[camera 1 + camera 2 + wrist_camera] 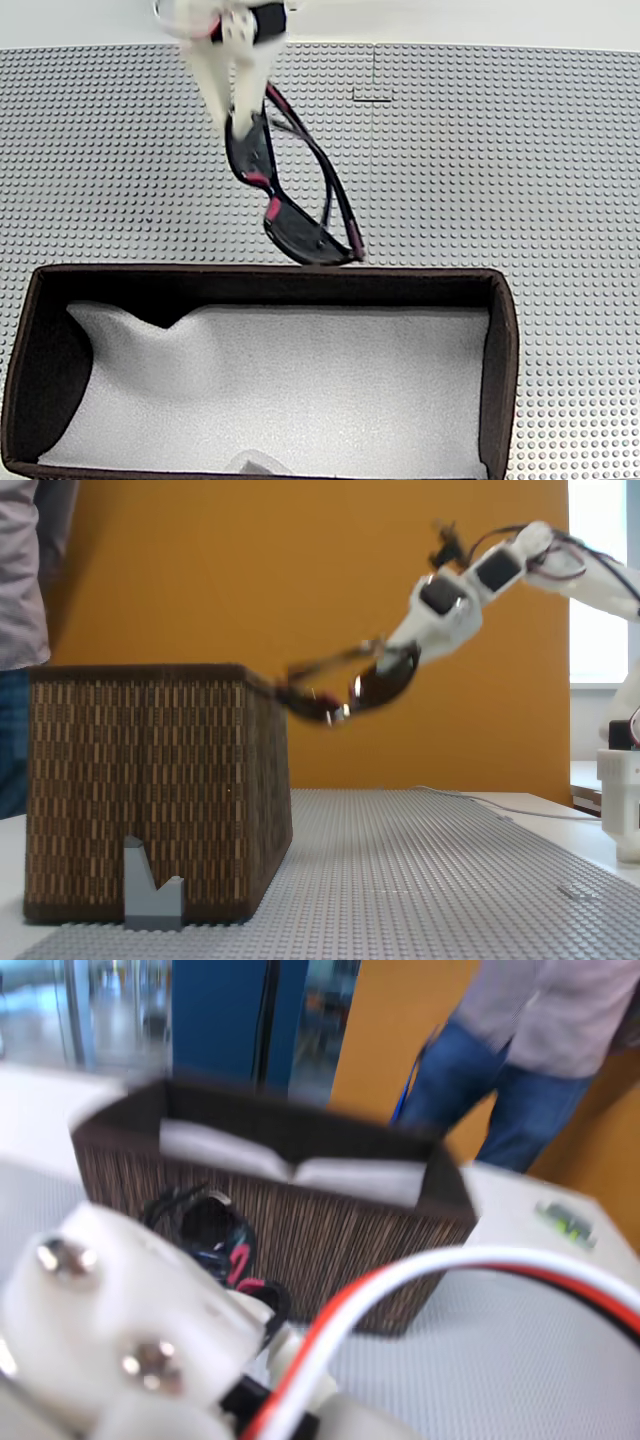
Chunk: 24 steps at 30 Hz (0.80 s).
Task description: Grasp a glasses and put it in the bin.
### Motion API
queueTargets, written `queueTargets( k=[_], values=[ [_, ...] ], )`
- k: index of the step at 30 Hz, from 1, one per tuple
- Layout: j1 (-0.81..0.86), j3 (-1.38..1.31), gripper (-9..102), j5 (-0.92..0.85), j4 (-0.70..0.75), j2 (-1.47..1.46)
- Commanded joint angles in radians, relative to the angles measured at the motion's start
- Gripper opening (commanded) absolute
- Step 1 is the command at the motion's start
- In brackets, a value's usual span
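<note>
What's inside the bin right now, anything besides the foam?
In a fixed view the bin holds white foam lining with a pale lump at its near edge, unidentifiable. The glasses hang outside it, held by the gripper. The left inner wall's shadowed corner stays unreadable.

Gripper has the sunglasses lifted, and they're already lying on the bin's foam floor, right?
Not quite. The gripper does hold the sunglasses lifted, but in a fixed view they hang in the air at rim height just outside the bin, not on its foam floor.

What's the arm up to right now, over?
Gripper shut on glasses, carried in the air. Glasses near the bin rim, not inside yet. Nothing in the way.
</note>
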Motion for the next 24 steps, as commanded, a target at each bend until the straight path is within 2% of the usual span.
queueTargets(
  k=[1, 12, 24],
  values=[
    [-0.003, -0.127, 0, 0.020, -0.044, 0.052],
    [0.081, -0.137, 0, 0.052, -0.574, -0.147],
    [0.109, 0.091, 0, 0.060, -0.982, -0.373]
  ],
)
